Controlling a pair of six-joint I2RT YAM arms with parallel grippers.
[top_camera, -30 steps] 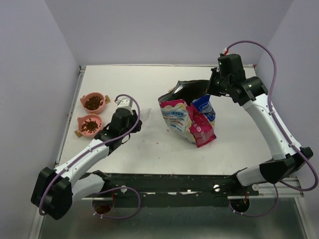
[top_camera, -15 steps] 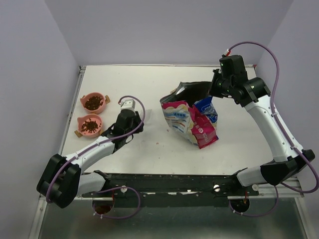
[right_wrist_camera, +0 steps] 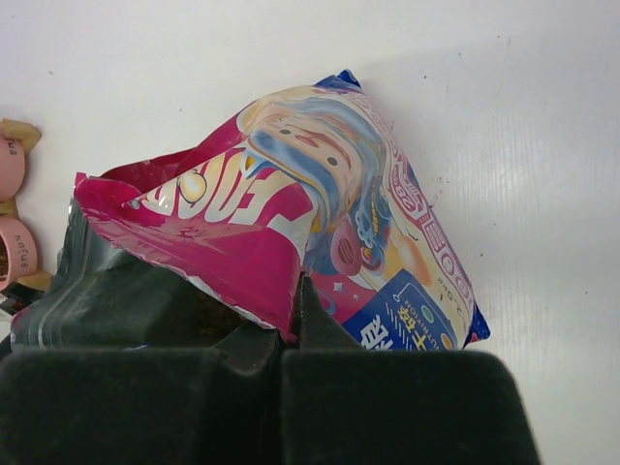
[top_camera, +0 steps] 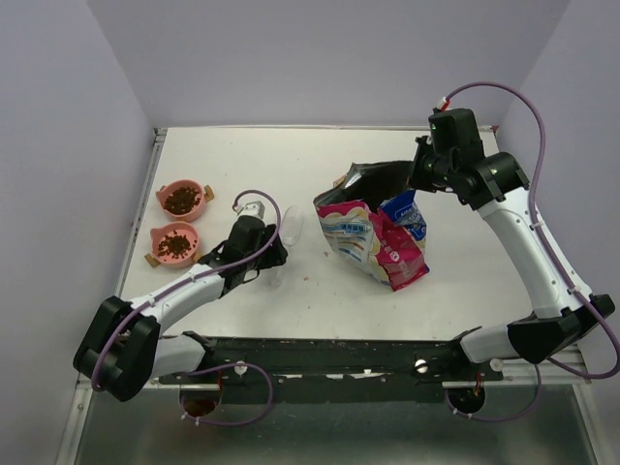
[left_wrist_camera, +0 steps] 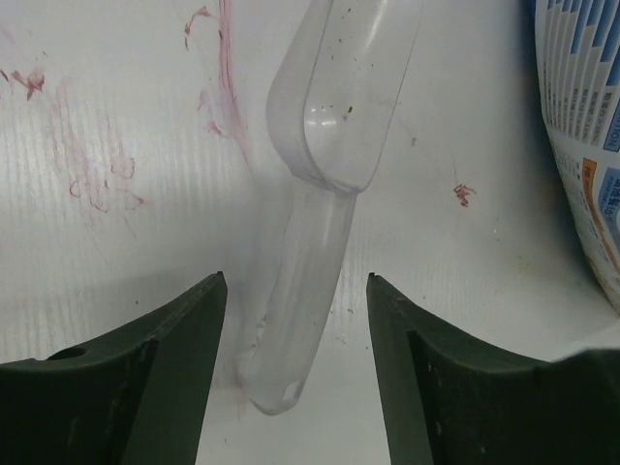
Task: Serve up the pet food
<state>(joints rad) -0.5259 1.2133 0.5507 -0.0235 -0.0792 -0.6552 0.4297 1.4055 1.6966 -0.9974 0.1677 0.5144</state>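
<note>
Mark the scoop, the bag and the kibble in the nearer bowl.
scoop [left_wrist_camera: 339, 107]: left wrist view, on its cup.
bag [top_camera: 373, 237]: top view, on its pink-and-white front.
kibble [top_camera: 175, 244]: top view, middle of the heap in the nearer bowl [top_camera: 197, 236].

the scoop [left_wrist_camera: 325, 145] ahead of the left gripper [left_wrist_camera: 295, 281] is clear and colourless, with tiny dark specks. the table [left_wrist_camera: 97, 242] beneath it is white, smeared reddish-pink. the bag [right_wrist_camera: 329, 213] before the black right gripper [right_wrist_camera: 298, 291] is glossy pink, white and blue, dark inside. left of the left gripper, the nearer bowl [top_camera: 155, 246] and farther bowl [top_camera: 160, 201] are salmon pink, their pet food [top_camera: 181, 201] dark brown.
</note>
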